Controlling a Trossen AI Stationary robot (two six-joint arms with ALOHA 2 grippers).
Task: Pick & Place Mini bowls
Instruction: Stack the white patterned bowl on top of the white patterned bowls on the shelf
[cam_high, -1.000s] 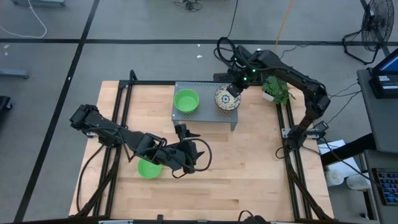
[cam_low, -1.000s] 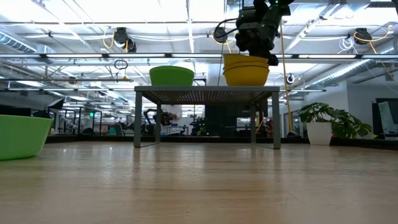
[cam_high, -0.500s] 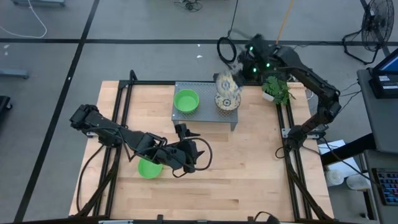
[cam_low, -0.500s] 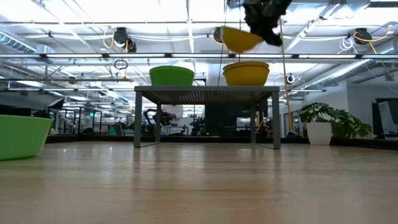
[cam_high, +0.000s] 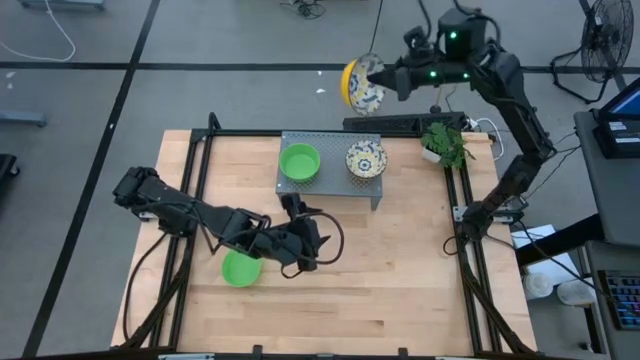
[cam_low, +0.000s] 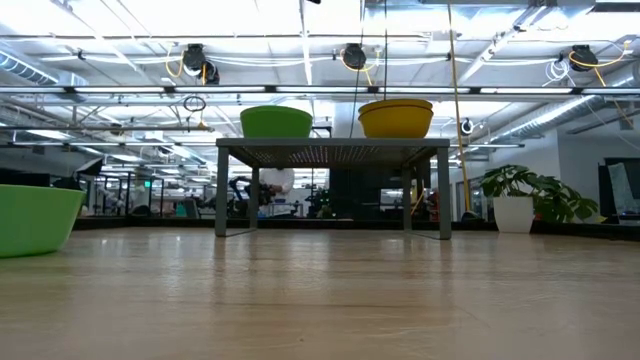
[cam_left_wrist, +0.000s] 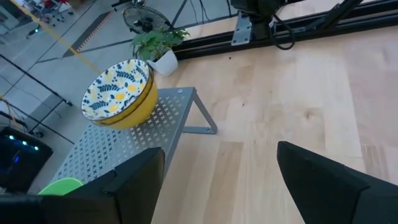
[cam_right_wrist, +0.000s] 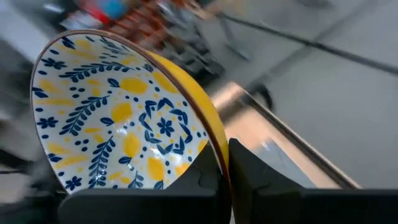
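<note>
Right gripper (cam_high: 383, 78) raised beyond table's far edge, fingers clamped on rim of floral bowl with yellow outside (cam_high: 360, 85), bowl tipped on edge, off table. Second floral yellow-sided bowl (cam_high: 366, 159) sits on grey perforated metal stand (cam_high: 330, 187) at table's far edge, beside plain green bowl (cam_high: 299, 162) on same stand. Left gripper (cam_high: 296, 212) well above wooden table (cam_high: 410, 260) mid-area, fingers spread apart, empty. Another green bowl (cam_high: 239, 270) on table near front-left, just beside left arm.
</note>
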